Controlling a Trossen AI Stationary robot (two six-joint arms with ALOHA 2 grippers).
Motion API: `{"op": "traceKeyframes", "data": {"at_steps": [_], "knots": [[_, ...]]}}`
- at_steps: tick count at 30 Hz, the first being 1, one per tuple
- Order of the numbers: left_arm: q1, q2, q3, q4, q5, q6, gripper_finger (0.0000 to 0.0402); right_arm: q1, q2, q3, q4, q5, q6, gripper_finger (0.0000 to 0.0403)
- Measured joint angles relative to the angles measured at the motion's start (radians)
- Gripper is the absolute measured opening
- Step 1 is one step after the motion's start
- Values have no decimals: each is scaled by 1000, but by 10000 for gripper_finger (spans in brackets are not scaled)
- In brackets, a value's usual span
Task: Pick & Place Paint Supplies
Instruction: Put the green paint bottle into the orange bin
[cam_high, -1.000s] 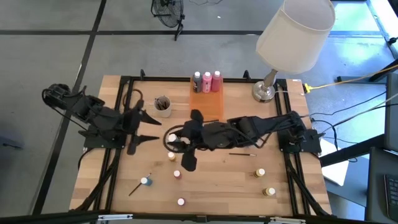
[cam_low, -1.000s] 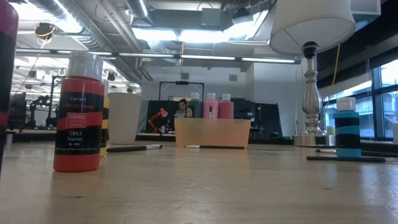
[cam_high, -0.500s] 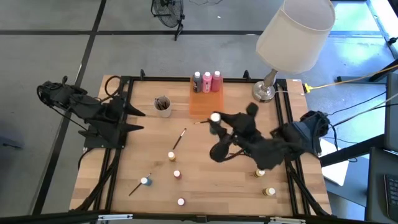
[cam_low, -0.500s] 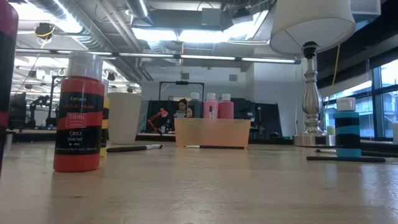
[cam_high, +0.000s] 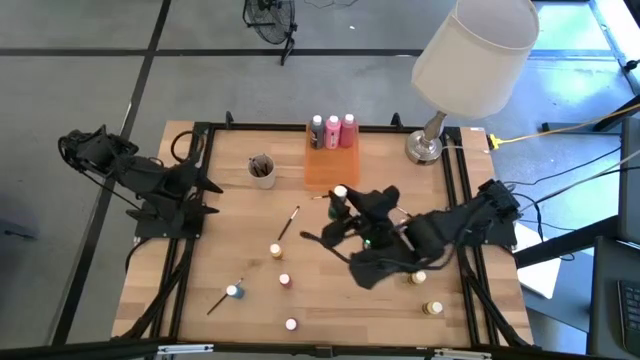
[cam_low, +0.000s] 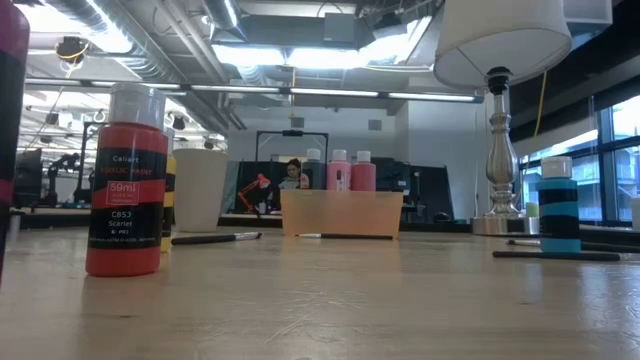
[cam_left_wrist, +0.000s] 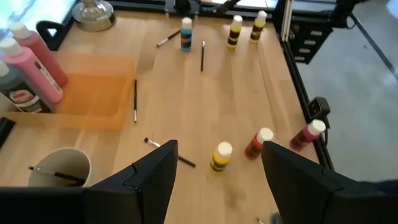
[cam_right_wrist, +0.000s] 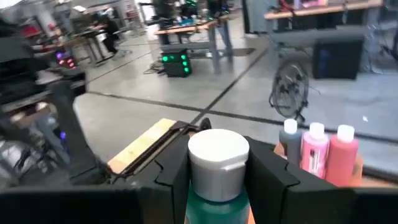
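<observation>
Moved right hand, gripping green bottle

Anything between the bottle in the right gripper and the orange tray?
Yes. In the high view the white-capped bottle held by the right gripper sits just beside the orange tray, with a paintbrush lying between them.

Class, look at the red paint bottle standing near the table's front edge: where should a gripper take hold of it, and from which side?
Grip the red paint bottle across its straight labelled body, below the white cap. It stands upright, so coming down from above with a finger on either side probably suits best. The free left gripper waits at the table's left edge.
</observation>
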Motion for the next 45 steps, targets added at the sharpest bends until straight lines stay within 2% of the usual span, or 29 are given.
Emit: {"op": "traceKeyframes", "data": {"at_steps": [3,6,10,14,20,25,30,33,39,45], "knots": [[0,-4,0,-26,35,0,228,-38,0,-61,48,-41,66,120],[0,-8,0,-47,57,0,226,-79,0,-126,164,-120,42,120],[0,-17,-13,-51,58,0,228,-133,0,-208,384,-228,-113,120],[0,-24,-31,-51,56,-18,226,-194,0,-243,544,-381,-280,120],[0,-22,-38,-44,31,-60,224,-297,0,-244,620,-588,-486,120],[0,-23,-38,-44,31,-122,224,-401,-13,-243,765,-871,-705,120],[0,-20,-38,-44,-10,-187,222,-486,-72,-239,792,-1049,-836,120],[0,-20,-38,-44,-28,-224,222,-518,-116,-240,773,-1099,-901,120],[0,-19,-38,-44,-83,-268,222,-536,-207,-240,618,-1096,-975,120],[0,-20,-38,-44,-139,-270,219,-538,-274,-240,322,-942,-918,120]]}}
